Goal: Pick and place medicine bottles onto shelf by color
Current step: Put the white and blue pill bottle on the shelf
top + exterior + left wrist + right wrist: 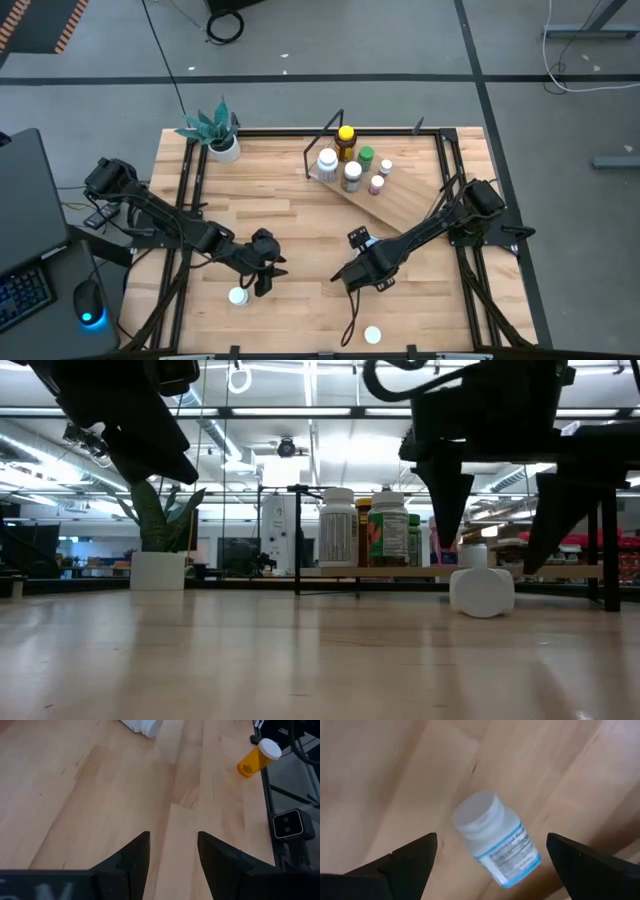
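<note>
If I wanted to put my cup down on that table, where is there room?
The bare wood between the potted plant and the left tool is free, as is the shelf's lower end. Its upper end is crowded with medicine bottles.

1. A white pot (226, 149) holding a spiky green plant (211, 123), at the table's far corner, well beyond the left pincer.
2. A dark laptop (25, 215) off the table, outside the left pincer.
3. A mouse (89, 303) glowing blue beside the laptop.
</note>
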